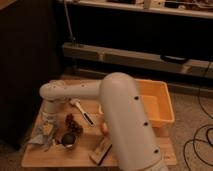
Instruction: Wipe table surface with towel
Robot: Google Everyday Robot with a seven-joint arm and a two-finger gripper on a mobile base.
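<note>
The towel (39, 141) is a gray, crumpled heap on the front left part of the bench (85, 159). It is bunched up. Its longer way seems to run side to side, along the front edge of the bench, with the left end a bit nearer the front. It has no clear tip that points anywhere.

The pincer (48, 127) is down at the back edge of the towel, right on it or just above it. I cannot tell which. The pincer is shut, but I cannot tell if it is holding the cloth.

The big white arm (120, 107) comes up from the bottom right, bends, reaches left over the bench, and then turns down to the towel.

Just right of the towel sits a small dark round cup (69, 140). Behind the cup is a dark red lumpy thing (73, 122). A tool with a white handle (81, 112) lies slanted near the middle. A small orange ball-like thing (104, 128) peeks out beside the arm. A tan block (100, 151) lies near the front edge. A yellow tub (161, 113) stands on the right side.

The bench is light wood. Behind it is a dark shelf with a gray rail (135, 59). Black cables (200, 142) lie on the gray floor to the right.
</note>
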